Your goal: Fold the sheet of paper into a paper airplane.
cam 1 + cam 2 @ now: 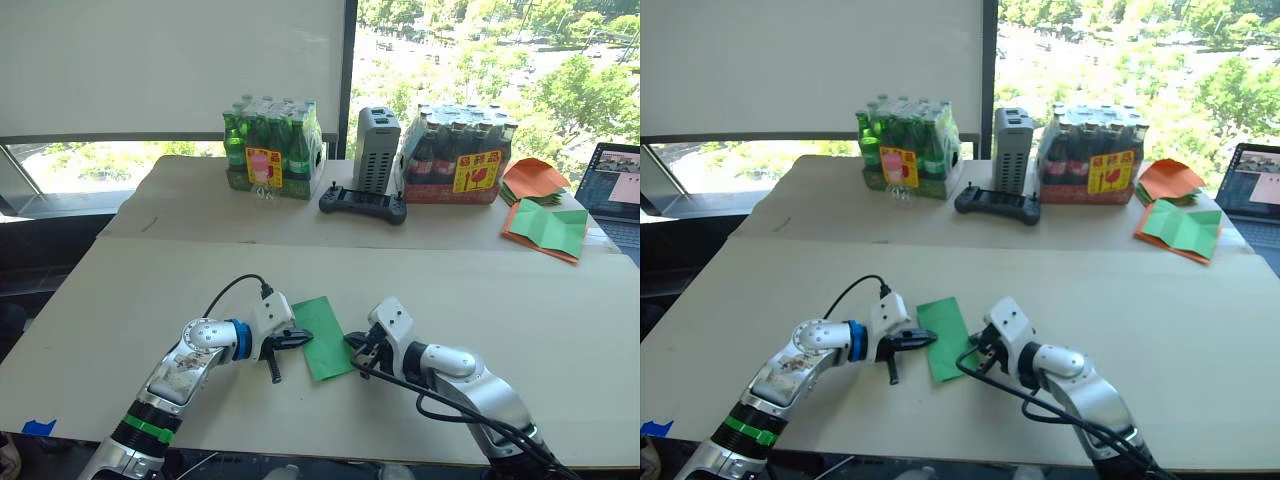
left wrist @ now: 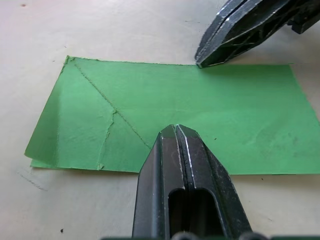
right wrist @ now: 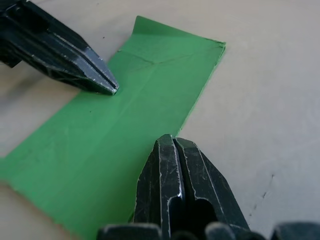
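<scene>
The sheet of paper (image 1: pixel 325 336) lies flat on the near table as a bright green rectangle folded in half, with diagonal creases (image 2: pixel 107 107) at one end. My left gripper (image 1: pixel 303 341) is shut, and its tip (image 2: pixel 175 130) rests on the sheet's left long edge. On the opposite long edge rests the tip (image 3: pixel 170 141) of my right gripper (image 1: pixel 352 344), which is also shut. The two tips face each other across the sheet's width. The paper airplane is out of view.
On the far table stand a pack of green bottles (image 1: pixel 272 150), a grey box (image 1: pixel 377 148), a black controller (image 1: pixel 362 205) and a pack of dark bottles (image 1: pixel 458 155). Orange and green sheets (image 1: pixel 545 228) and a laptop (image 1: pixel 618 185) lie at the far right.
</scene>
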Action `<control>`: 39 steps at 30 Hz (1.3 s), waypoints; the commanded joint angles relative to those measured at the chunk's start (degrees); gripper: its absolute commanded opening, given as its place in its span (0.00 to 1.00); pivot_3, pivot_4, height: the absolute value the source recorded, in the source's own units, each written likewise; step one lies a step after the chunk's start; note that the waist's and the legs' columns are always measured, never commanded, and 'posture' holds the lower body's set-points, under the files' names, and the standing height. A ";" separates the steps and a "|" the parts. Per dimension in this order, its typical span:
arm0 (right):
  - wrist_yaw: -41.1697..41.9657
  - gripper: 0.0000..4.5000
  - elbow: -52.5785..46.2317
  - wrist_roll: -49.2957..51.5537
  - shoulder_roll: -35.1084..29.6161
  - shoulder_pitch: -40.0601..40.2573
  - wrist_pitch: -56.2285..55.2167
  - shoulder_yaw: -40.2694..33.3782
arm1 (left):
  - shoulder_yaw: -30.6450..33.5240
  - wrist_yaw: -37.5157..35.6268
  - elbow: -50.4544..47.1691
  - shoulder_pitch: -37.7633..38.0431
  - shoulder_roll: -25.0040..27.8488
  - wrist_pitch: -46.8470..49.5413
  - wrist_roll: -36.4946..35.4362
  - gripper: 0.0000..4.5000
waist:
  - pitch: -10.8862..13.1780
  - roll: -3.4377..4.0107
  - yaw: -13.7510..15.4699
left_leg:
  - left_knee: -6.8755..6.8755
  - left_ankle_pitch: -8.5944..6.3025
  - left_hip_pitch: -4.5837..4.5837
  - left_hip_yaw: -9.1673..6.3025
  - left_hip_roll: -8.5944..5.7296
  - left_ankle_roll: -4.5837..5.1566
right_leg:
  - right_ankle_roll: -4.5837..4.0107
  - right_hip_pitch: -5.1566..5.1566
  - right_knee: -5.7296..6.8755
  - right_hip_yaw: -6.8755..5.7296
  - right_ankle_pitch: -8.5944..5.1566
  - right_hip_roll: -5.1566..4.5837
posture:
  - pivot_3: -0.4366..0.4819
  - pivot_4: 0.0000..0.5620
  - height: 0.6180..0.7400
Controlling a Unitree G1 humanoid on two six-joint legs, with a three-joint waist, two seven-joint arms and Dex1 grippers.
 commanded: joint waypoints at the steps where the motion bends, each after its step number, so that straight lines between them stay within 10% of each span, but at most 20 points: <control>1: 1.38 0.01 -2.24 1.11 -2.84 3.14 4.53 1.38 | -0.43 -0.19 -0.26 0.18 0.74 0.84 0.42 0.00 | 0.00 0.00 0.23 | 0.00 0.00 0.00 0.00 0.00 0.00 | 0.00 0.00 -0.01 0.00 0.00 0.00 | 0.48 0.27 0.47; 39: 9.47 0.01 -12.01 4.24 -14.06 4.42 1.85 5.40 | -0.34 -0.77 0.11 0.06 1.42 0.03 0.71 0.00 | 0.00 -0.03 0.87 | -0.11 -0.02 -0.02 0.02 0.04 0.04 | 0.02 0.06 -0.29 -0.03 -0.01 -0.01 | 0.48 0.27 0.47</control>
